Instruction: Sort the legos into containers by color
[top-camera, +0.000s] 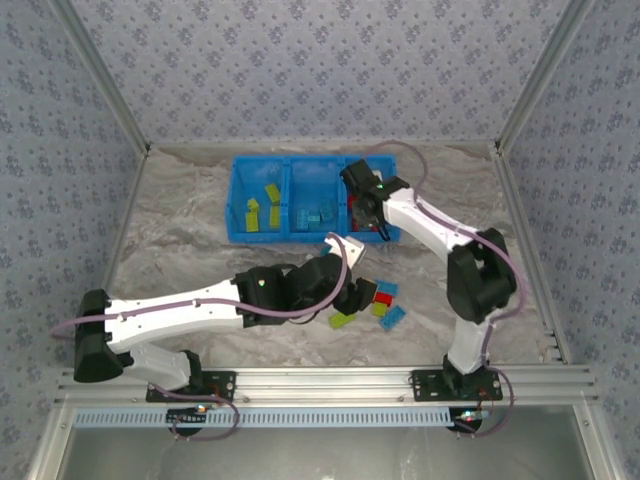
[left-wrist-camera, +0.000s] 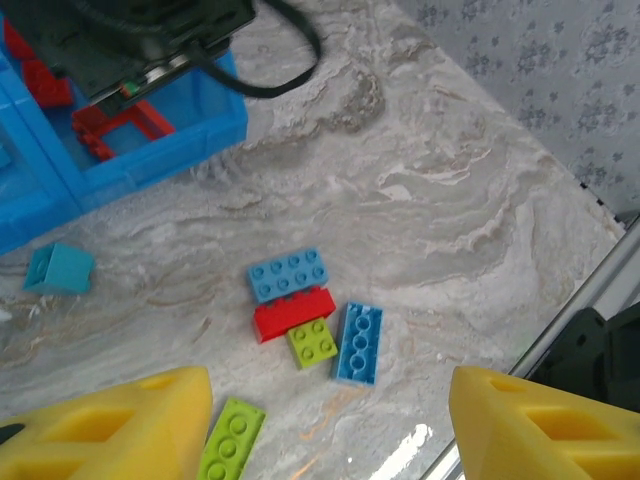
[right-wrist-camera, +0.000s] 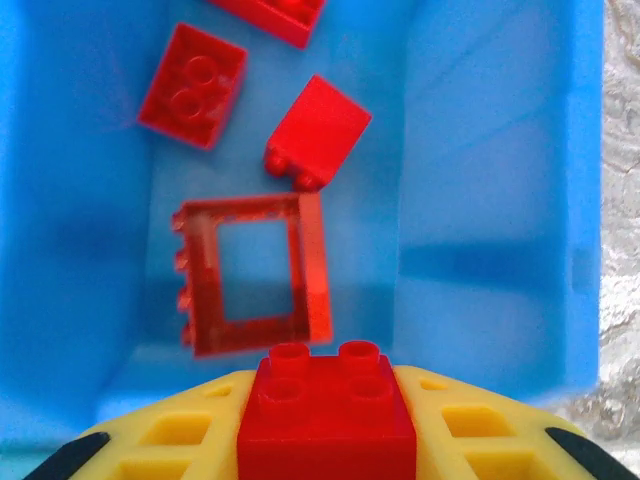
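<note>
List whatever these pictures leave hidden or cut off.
Top view: what lies in the right compartment, covered by the right arm.
Right wrist view: the red brick between the fingers, lower part cut by the bottom edge.
Left wrist view: the red frame, partly behind the black housing.

The left arm (top-camera: 170, 315) has long white plastic covers and chunky black joints. A thin purple cable (top-camera: 200, 300) runs along it. The right arm (top-camera: 425, 225) looks the same, white and black, with a purple cable of its own. A tiny green light (top-camera: 262, 284) glows on each arm. Each arm stands on a black base (top-camera: 190, 385).

The left gripper (left-wrist-camera: 330, 425) has fat bright-yellow plastic fingers (left-wrist-camera: 150, 425) with square hollows in them. The right gripper (right-wrist-camera: 325, 425) has the same yellow fingers, with black ends.
</note>
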